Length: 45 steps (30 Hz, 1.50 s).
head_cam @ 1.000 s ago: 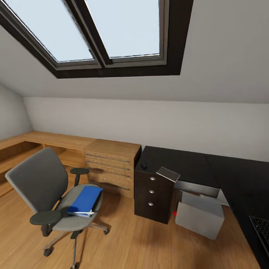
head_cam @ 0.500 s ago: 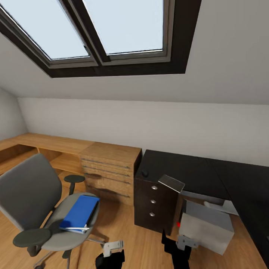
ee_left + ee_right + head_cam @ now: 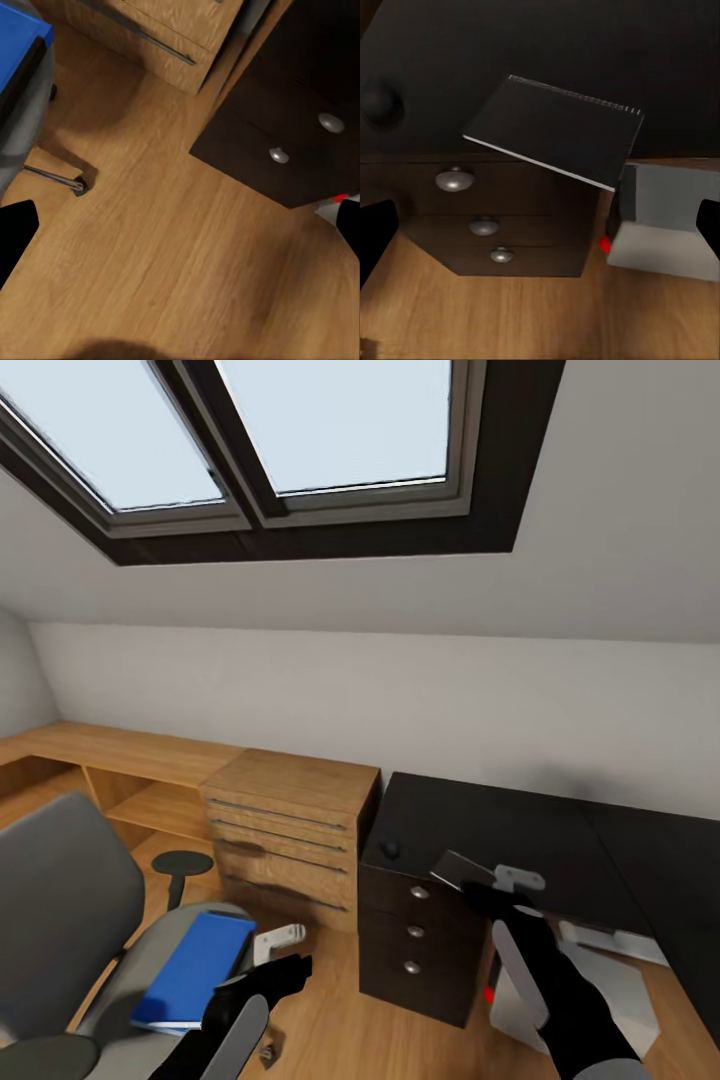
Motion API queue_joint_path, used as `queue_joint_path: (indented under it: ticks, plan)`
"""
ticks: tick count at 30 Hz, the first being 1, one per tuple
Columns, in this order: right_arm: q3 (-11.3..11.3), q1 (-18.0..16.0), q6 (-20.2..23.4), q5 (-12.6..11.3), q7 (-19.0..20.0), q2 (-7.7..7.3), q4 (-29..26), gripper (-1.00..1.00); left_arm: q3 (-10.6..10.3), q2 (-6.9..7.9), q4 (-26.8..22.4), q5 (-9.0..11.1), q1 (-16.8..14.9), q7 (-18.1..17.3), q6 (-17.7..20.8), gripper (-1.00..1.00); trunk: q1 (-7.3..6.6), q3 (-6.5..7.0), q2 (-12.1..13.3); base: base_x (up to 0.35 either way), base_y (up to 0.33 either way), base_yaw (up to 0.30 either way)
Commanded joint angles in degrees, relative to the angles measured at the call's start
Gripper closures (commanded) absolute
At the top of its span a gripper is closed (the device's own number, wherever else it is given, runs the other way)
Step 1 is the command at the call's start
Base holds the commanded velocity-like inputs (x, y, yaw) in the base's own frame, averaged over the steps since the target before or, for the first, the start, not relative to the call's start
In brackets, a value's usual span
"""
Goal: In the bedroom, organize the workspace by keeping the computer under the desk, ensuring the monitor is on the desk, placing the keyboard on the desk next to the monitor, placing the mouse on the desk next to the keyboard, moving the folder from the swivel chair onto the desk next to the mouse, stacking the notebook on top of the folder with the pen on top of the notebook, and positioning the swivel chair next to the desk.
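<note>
Directly ahead, notebook (image 3: 556, 133), right jaws spread

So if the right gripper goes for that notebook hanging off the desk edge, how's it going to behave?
The notebook looks thin and flat, so probably light and a bit flexible. One corner overhangs the desk above the drawers, so a downward push there could tip it off. The glossy top suggests it slides easily.

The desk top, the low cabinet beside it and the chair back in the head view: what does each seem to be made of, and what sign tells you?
Desk: black top with a faint sheen, perhaps laminate.
Low cabinet: oak-like wood, matt; grain lines show.
Swivel chair back: grey, soft-looking, probably fabric; no shine.
</note>
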Motion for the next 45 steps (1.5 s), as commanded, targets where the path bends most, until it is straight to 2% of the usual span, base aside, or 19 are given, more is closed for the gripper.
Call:
queue_joint_path:
  ticks: [1,4,6,14,26,31,32,35,41,45]
  plan:
    - [0.32,-0.10,0.14,-0.60,-0.59,-0.07,0.05,-1.00,0.06,0.14,0.12,0.53,-0.05,0.54,0.10,-1.00,0.05,-0.09,-0.07,0.322,0.000,0.000]
    - [0.65,-0.20,0.23,-0.87,-0.66,0.07,0.16,-1.00,0.25,1.52,0.78,0.52,-0.06,0.52,0.22,-1.00,0.05,-0.09,-0.07,0.322,0.000,0.000]
    - [0.67,-0.20,0.33,-0.95,-0.73,0.10,-0.11,-1.00,0.17,1.66,0.80,0.51,-0.06,0.51,0.22,-1.00,0.05,-0.09,-0.07,0.322,0.000,0.000]
    - [0.84,-0.15,0.35,-0.91,-0.70,0.14,-0.54,-1.00,0.12,1.86,0.82,0.51,-0.06,0.51,0.19,-1.00,0.05,-0.14,-0.07,0.322,0.000,0.025]
    - [1.12,-0.13,0.26,-0.74,-0.38,0.14,-0.05,-1.00,0.03,1.67,0.73,0.60,-0.06,0.53,0.19,-1.00,0.05,-0.70,-0.07,0.217,0.000,0.203]
    - [4.25,-0.13,0.25,-0.59,-0.37,0.04,0.09,-1.00,0.01,1.66,0.42,0.60,-0.06,0.52,0.14,-1.00,0.05,-0.96,-0.07,0.024,0.000,0.219]
    - [5.97,-0.13,0.25,-0.54,-0.40,-0.06,0.12,-1.00,0.00,1.65,0.34,0.60,-0.06,0.51,0.13,-1.00,0.05,-1.02,-0.07,0.010,0.000,0.214]
    - [8.92,-0.13,0.25,-0.43,-0.49,-0.17,0.15,-1.00,-0.07,1.64,-0.20,0.60,-0.06,0.51,0.15,-1.00,0.05,-1.20,-0.07,0.006,0.000,0.212]
    - [10.47,-0.13,0.16,-0.06,-0.25,-0.29,1.00,-1.00,-0.68,1.64,-1.00,0.60,-0.06,0.66,0.05,-1.00,0.05,-1.40,-0.07,0.004,0.000,0.115]
    - [11.13,-0.13,-0.38,1.38,-0.16,-0.27,2.23,-1.00,-1.56,1.63,-1.73,0.68,-0.06,0.68,-0.59,-1.00,0.05,-1.41,-0.07,0.193,0.000,0.010]
